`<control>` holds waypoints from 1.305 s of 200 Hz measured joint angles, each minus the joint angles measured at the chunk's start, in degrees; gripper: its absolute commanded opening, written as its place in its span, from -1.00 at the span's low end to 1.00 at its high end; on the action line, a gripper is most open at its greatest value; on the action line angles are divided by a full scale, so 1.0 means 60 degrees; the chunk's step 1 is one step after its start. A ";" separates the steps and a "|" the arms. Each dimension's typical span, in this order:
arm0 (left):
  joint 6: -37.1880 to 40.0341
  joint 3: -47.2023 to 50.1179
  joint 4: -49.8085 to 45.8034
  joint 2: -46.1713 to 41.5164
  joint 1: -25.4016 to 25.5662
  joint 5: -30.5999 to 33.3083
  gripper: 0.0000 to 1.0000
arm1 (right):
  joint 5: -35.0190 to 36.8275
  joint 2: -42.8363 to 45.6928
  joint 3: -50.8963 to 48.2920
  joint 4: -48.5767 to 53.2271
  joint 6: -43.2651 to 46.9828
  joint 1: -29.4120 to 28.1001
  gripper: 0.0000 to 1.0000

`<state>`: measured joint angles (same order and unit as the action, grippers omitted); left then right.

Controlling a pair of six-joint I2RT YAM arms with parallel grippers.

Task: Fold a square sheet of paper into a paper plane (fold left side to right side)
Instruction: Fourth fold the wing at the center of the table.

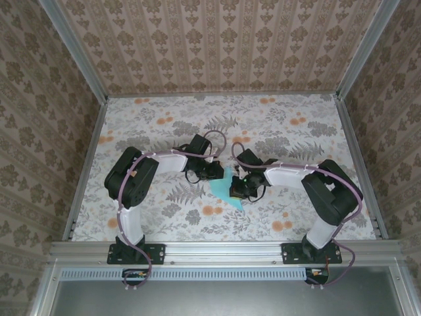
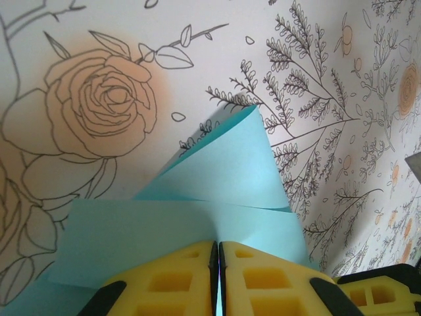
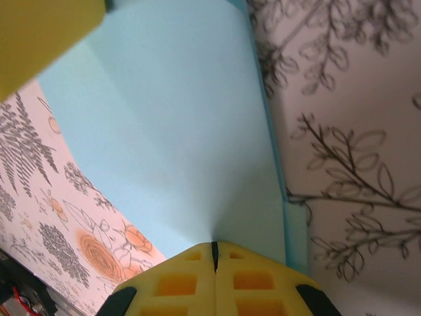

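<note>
From the top view, the left arm (image 1: pixel 131 181) rises from its base at the near edge, bends sharply at the elbow and sends its white forearm inward to the right. The right arm (image 1: pixel 329 191) does the mirror of this, with its forearm going inward to the left. The two wrists come very close to each other over the middle of the bench (image 1: pixel 164 118). The light blue sheet of paper (image 1: pixel 231 195) is there between and under them, and one corner of it points toward the near side. In this view the wrists hide how the jaws stand. From the left wrist view, the camera looks down along the yellow pads. The left jaws are pressed nearly together, pressing down on the sheet of paper (image 2: pixel 223 171). The sheet is folded: one flat layer is just before the pads and a pointed flap rises behind it, over the flowered bench (image 2: pixel 99 66). From the right wrist view, the right jaws are pressed together on the sheet of paper (image 3: pixel 177 131), which narrows into the slit between the pads and spreads wide away from them, close to the bench (image 3: pixel 355 131). A blurred yellow shape (image 3: pixel 46 33) sits at the upper left corner, against the far edge of the sheet; I cannot tell what it is.
</note>
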<state>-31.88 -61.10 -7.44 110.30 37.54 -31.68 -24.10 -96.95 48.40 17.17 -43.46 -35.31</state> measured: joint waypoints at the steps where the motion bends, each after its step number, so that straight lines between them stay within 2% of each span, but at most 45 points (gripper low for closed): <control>1: 0.0000 0.0004 0.0000 0.0000 0.0000 0.0000 -0.74 | -0.0004 0.0018 -0.0015 0.0007 0.0000 0.0000 -1.00; 128: 0.0004 -0.0011 -0.0120 0.0000 0.0025 -0.0076 -0.73 | -0.0007 0.0994 -0.0914 0.0710 0.0091 -0.0018 -1.00; 154: 0.0004 -0.0135 -0.0266 0.0000 0.0025 -0.0076 -0.65 | -0.0011 0.1198 -0.0918 0.1093 0.0240 -0.0018 -1.00; 169: -0.0007 -0.0291 -0.0408 -0.0018 -0.0029 -0.0073 -0.52 | -0.0036 0.1472 -0.0922 0.1253 0.0342 0.0033 -0.89; 203: -0.0018 -0.0637 -0.0648 -0.0586 -0.0299 -0.0229 -0.22 | -0.0084 0.2524 -0.0914 0.1053 0.0849 0.0481 -0.44; 227: -0.0040 -0.0627 -0.0637 -0.1570 -0.0543 -0.0259 -0.16 | 0.0018 0.3187 -0.0914 0.0619 0.1089 0.0933 -0.11; 261: -0.0277 0.0033 -0.0357 -0.2437 -0.0776 -0.0273 -0.17 | 0.0379 0.3595 -0.0914 -0.0262 0.1260 0.1257 0.15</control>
<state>-33.54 -60.90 -9.58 95.68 32.88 -33.32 -21.82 -75.37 42.92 15.59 -35.90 -27.77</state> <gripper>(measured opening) 0.418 0.543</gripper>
